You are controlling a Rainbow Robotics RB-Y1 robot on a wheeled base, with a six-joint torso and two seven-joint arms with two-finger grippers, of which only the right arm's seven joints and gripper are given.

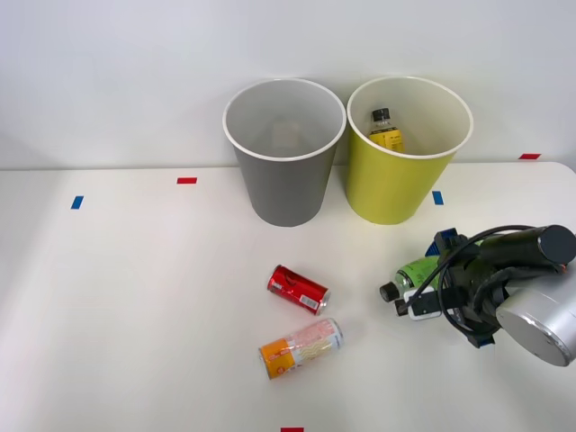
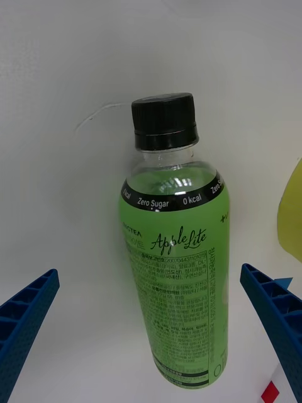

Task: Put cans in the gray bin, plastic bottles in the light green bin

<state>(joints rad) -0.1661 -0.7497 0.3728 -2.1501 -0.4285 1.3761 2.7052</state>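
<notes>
the right arm is reaching in low from the front view's right edge, its silver wrist and black cabling lying just above the table, and the right gripper [image 2: 151, 327] is standing wide open with one blue ribbed finger [image 2: 25, 315] on either side of the green bottle [image 2: 173, 264], neither finger touching it. the white table [image 1: 135, 297] is spreading across the whole scene, backed by a plain pale wall, with small red and blue tape marks dotting its surface. the gray bin [image 1: 284, 153] and the light green bin [image 1: 407, 151] are standing upright side by side at the table's far side, nearly touching, each showing a white rim. the green bottle is lying on its side on the table near the right edge, in front of the light green bin, with its black cap pointing toward the robot's left; its label is reading "apple lite", and a black band below the neck is reading "zero sugar" and "0 kcal". the orange can [image 1: 301, 348] is lying on its side nearest the robot, and the red can [image 1: 298, 288], with white lettering too small to read, is lying just beyond it, both in front of the gray bin. the yellow-labelled bottle [image 1: 385, 130] is sitting inside the light green bin, dark cap up.
</notes>
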